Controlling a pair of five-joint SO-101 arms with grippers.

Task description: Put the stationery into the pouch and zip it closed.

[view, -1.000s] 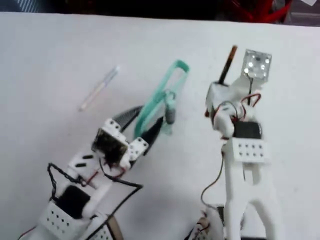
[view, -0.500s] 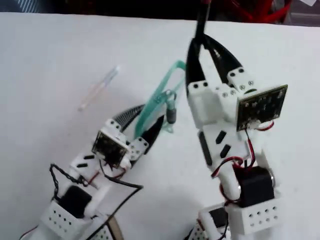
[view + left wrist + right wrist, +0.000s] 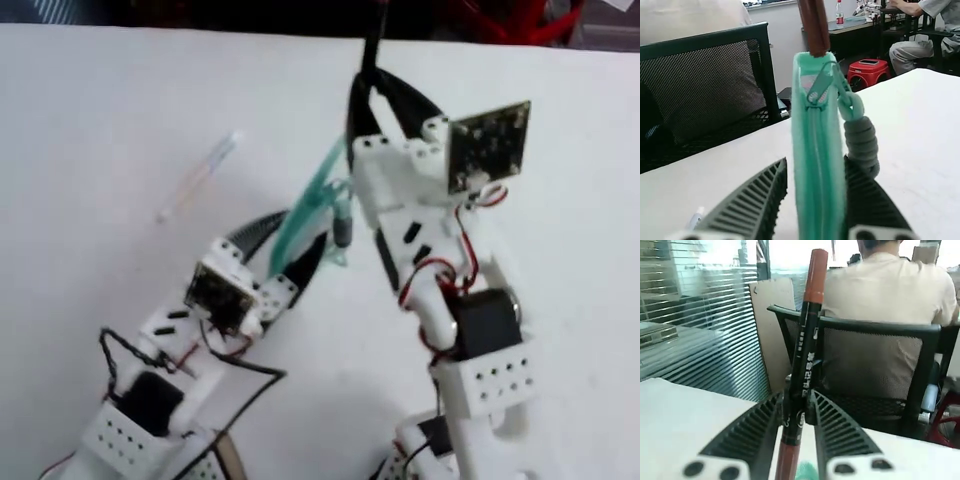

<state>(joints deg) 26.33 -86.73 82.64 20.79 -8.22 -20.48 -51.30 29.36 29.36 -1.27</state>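
Note:
A teal zip pouch stands on edge on the white table, and my left gripper is shut on its near end. In the left wrist view the pouch rises between the ribbed fingers, with its zipper pull and a grey toggle at the top. My right gripper hangs over the pouch's far end, shut on a black and brown pen. The pen's brown end sits just above the pouch's top edge. A clear pen lies on the table to the left.
The white table is bare around the clear pen. Cables trail from the left arm's base at the front edge. A mesh chair and a seated person are beyond the table's far edge.
My right arm has swung left from the table's right side and lifted, carrying the pen over the pouch's far end. The left arm and pouch have stayed put.

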